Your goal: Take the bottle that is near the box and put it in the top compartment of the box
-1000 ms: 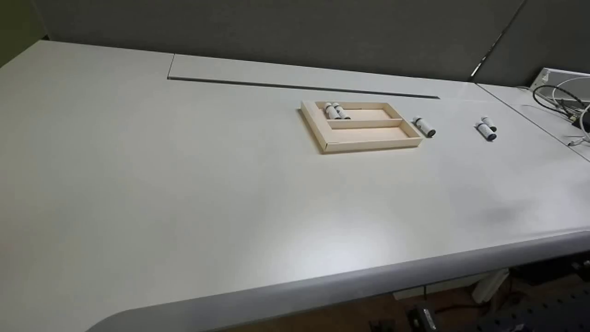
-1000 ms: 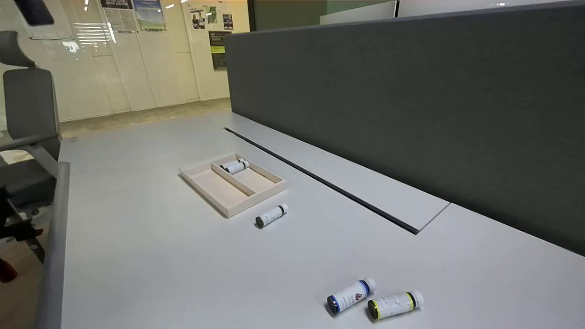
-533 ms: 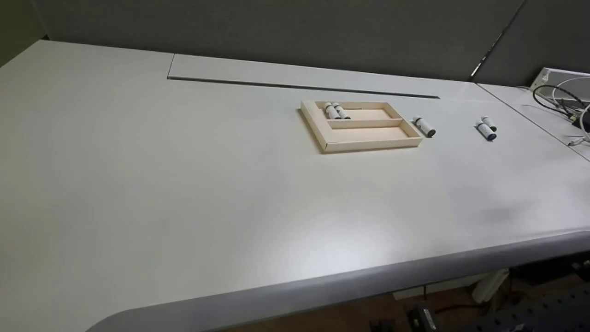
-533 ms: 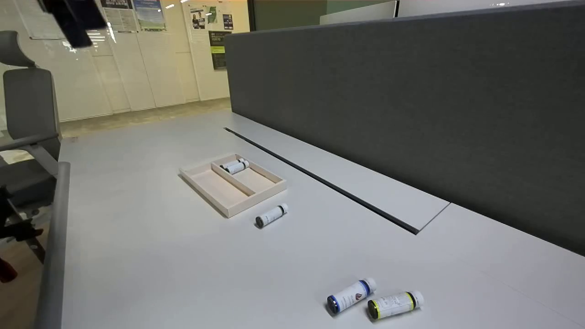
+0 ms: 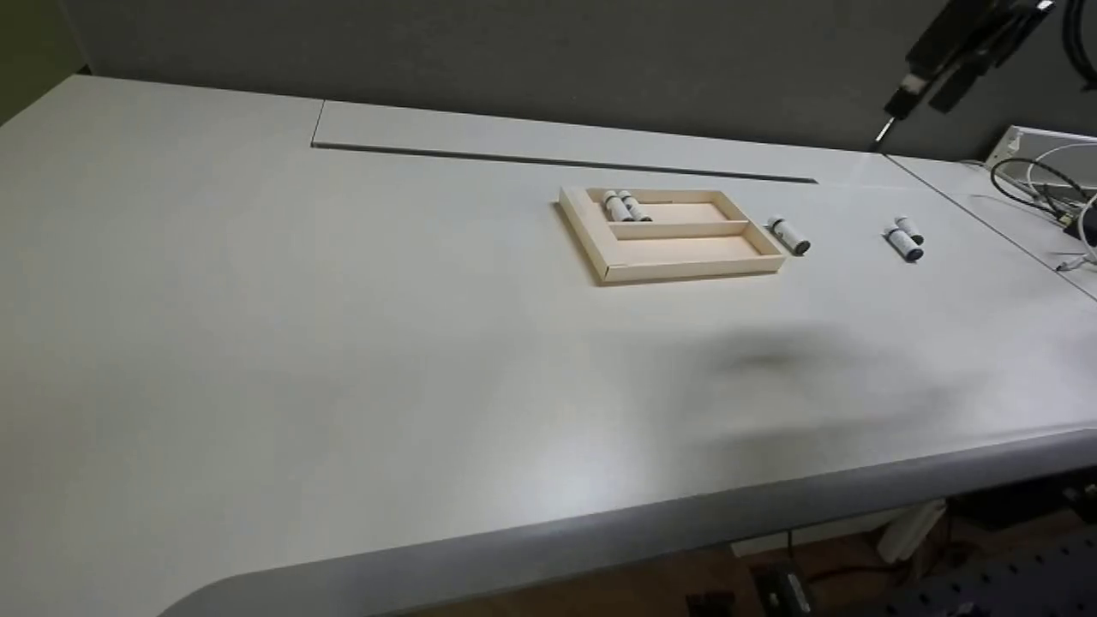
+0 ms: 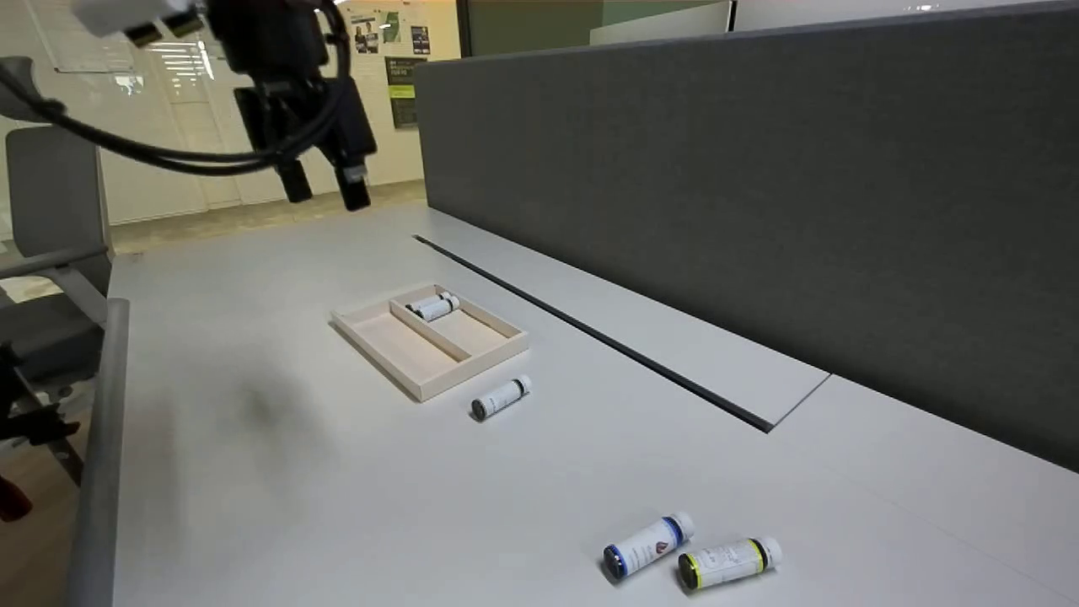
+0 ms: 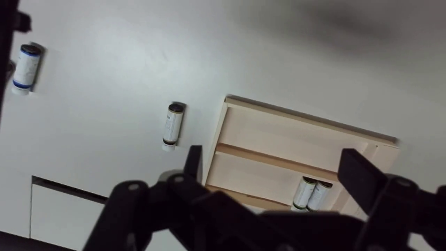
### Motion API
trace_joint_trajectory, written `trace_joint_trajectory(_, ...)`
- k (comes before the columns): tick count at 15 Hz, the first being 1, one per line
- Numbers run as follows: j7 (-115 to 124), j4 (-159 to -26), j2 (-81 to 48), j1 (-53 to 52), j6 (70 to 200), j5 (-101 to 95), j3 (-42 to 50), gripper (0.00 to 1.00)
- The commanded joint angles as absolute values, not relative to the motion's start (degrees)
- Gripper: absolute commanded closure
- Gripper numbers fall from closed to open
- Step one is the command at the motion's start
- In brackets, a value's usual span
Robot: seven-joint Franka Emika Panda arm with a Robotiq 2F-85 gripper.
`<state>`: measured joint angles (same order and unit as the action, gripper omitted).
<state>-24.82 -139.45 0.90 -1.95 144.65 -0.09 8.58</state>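
Okay, I reckon this is the reach step: my gripper (image 6: pixel 325 191) hangs well above the table (image 6: pixel 379 506), jaws wide, nothing between them. The bottle (image 6: pixel 501 398) lies on its side just beside the box (image 6: pixel 474 366), not touching it. Next I'd shift over, square the jaws across it, drop and pinch, then aim for the top compartment (image 6: pixel 472 332), presumably the narrower strip holding two bottles (image 6: pixel 437 308).

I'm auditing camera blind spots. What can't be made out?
Wrist view: most of the yellow-banded bottle, behind a dark part at left.
Wrist view: lower right corner of the box, behind the claw.
In an exterior view: most of the arm, past the top edge.
All views: wording on the lone bottle, too small.
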Motion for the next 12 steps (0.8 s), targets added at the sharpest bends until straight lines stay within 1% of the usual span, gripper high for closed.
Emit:
trace_joint_trajectory(1, -21.1, -125.0, -13.5, 0.6, 143.1, -2.7, 6.5, 0.00)
trace_joint_trajectory(3, -15.6, -118.2, -19.0, 0.9, 140.4, -8.3, 7.3, 0.00)
trace_joint_trajectory(4, -20.3, -126.1, -13.2, 2.0, 143.9, -5.0, 5.3, 0.00)
trace_joint_trajectory(7, -17.4, -119.8, -19.0, 2.6, 142.5, -7.9, 5.6, 0.00)
trace_joint_trajectory(12, -16.5, -117.3, -20.7, 2.9, 142.7, -7.5, 5.7, 0.00)
